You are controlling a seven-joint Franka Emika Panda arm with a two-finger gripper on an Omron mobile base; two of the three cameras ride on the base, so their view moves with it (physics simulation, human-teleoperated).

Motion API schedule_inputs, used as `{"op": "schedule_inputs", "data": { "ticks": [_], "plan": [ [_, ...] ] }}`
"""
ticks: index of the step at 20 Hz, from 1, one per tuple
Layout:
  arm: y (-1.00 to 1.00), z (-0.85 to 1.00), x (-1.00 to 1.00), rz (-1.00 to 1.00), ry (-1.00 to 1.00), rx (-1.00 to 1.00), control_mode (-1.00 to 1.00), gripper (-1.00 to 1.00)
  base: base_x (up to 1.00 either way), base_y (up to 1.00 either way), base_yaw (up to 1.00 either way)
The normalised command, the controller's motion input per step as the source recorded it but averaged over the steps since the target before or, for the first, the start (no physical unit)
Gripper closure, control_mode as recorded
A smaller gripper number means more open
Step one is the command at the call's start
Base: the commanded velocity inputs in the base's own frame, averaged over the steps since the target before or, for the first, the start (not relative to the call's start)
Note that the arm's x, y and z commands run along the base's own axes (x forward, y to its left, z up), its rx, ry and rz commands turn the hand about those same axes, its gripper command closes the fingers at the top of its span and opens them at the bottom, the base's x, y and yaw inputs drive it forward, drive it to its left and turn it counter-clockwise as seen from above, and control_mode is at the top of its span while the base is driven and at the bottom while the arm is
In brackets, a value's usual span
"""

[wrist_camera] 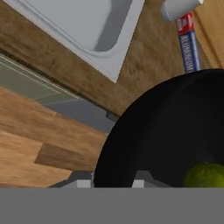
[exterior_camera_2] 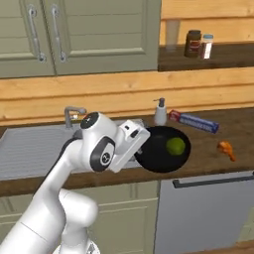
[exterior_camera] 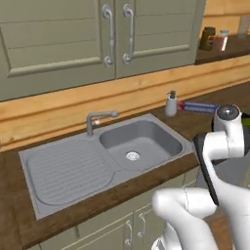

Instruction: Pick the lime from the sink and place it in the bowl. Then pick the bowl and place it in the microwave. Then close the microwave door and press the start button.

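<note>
Sink (exterior_camera: 97, 156): grey steel, ribbed drainboard on left, one rounded basin with round drain on right, one angular grey tap at back edge; basin holds no fruit.
Worktop (exterior_camera: 195, 122): dark brown wood grain, wraps round the sink.
Left base view, others: one white soap dispenser (exterior_camera: 171, 104) behind basin, one blue-and-red foil box (exterior_camera: 197, 106) beside it, two pale green cupboard doors with curved metal handles above; white arm cut off at right edge, hides what it holds.
Bowl (exterior_camera_2: 162, 149): right base view, black, round, shallow, smooth; raised at front edge of worktop, left rim hidden by white hand.
Lime (exterior_camera_2: 175, 146): one, small, round, yellow-green, inside the bowl on its right side.
Right base view, others: one orange object (exterior_camera_2: 226, 149) on worktop, too small to name; two jars (exterior_camera_2: 198, 44) on wooden shelf.
Jaws: hand view, clenched on near rim of bowl (wrist_camera: 170, 131), one tip either side of the rim; two grey tips cut off at bottom.
Hand view, others: lime (wrist_camera: 205, 176) cut off at lower edge; corner of sink (wrist_camera: 100, 35), wooden floor below.
</note>
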Motion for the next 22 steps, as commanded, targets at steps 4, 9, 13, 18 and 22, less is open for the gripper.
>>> {"op": "schedule_inputs", "data": {
  "ticks": [4, 9, 13, 18, 22],
  "plan": [
    [0.00, 0.00, 0.00, 0.00, 0.00, 0.00, 1.00, 1.00, -0.23, 0.00, -0.65],
    [0.00, 0.00, 0.00, 0.00, 0.00, 0.00, 1.00, 1.00, -0.09, 0.00, -0.72],
    [0.00, 0.00, 0.00, 0.00, 0.00, 0.00, 1.00, 1.00, 0.00, 0.00, -0.74],
    [0.00, 0.00, 0.00, 0.00, 0.00, 0.00, 1.00, 1.00, 0.00, -0.02, -0.75],
    [0.00, 0.00, 0.00, 0.00, 0.00, 0.00, 1.00, 1.00, 0.00, 0.00, -0.82]
  ]
}}
